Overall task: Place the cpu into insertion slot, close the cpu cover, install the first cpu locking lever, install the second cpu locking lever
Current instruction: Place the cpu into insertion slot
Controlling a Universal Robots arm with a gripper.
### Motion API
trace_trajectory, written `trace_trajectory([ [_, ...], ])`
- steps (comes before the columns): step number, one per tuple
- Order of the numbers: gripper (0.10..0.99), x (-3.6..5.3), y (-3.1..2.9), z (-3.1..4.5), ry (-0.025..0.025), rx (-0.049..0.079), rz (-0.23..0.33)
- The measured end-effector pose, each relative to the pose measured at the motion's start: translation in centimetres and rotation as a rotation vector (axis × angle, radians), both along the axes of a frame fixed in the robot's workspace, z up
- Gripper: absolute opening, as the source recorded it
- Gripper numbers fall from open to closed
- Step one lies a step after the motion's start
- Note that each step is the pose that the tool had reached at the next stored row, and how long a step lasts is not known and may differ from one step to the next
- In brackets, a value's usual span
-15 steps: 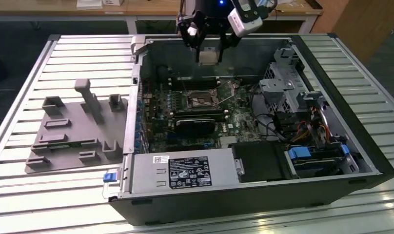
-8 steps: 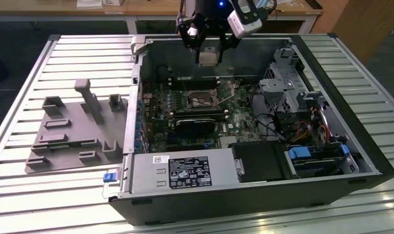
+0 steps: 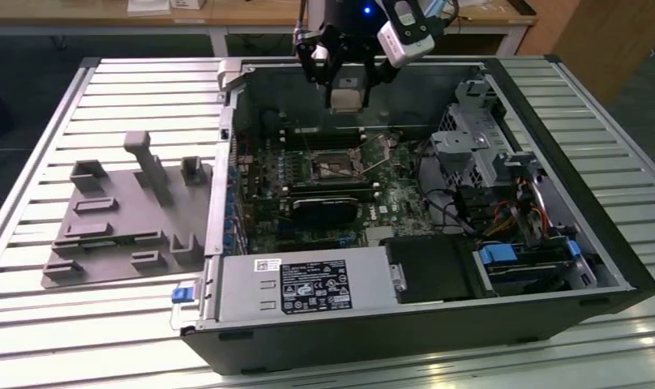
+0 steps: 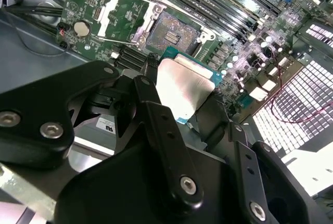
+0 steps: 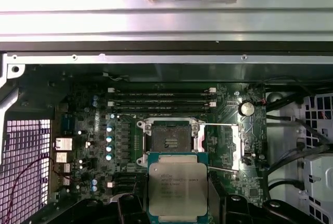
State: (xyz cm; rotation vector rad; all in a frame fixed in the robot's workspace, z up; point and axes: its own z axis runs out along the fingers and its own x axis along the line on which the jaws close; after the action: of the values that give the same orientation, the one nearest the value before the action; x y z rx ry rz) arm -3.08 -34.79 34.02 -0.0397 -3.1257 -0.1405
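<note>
My gripper hangs over the back of the open computer case, shut on the cpu, a small square chip with a dull silver top. In both wrist views the cpu sits between black fingers, above the green board. The insertion slot lies bare with its dark centre showing, a short way from the chip. The cpu cover is swung open beside the slot. Two thin wire levers stand raised next to it.
The case lies on its side on a slatted metal table. Inside are a grey power supply, a black heatsink block, memory slots, a drive cage and cables. A grey fixture tray lies outside, on the exterior view's left.
</note>
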Motion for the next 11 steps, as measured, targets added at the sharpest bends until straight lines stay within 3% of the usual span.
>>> trace_trajectory([
  [11,0.541,-0.1,0.0,-0.72,-0.0064,0.0,0.0],
])
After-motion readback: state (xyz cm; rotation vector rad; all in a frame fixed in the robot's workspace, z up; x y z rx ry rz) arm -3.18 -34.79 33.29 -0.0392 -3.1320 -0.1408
